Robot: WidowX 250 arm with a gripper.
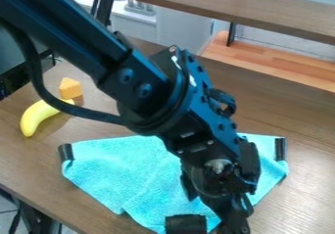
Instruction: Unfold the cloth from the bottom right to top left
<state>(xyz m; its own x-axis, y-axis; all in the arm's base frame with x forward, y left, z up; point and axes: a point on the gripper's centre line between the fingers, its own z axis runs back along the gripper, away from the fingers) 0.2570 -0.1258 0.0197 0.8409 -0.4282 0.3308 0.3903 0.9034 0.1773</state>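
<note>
Turquoise cloth [111, 167] is on the table [294, 206], looks partly folded: a crease runs down toward its near edge. Dark tabs sit on it: left tab [65, 152], right tab [280, 149], near tab [186, 223]. Your gripper [230, 223] is low at the cloth's near edge, just right of the near tab. Can't tell if it's spread, pressed together or pinching cloth, so check that first. Step in hand: probably taking hold of the bottom right part. Next you'd want a firm pinch on the top layer only, a low lift, then a carry toward the cloth's far left side and a flat lay-down. Risk: you grab both layers and drag the lot. Banana [38, 115] and orange block [70, 88] are beyond the cloth's left corner. No readable brands, labels or writing.
</note>
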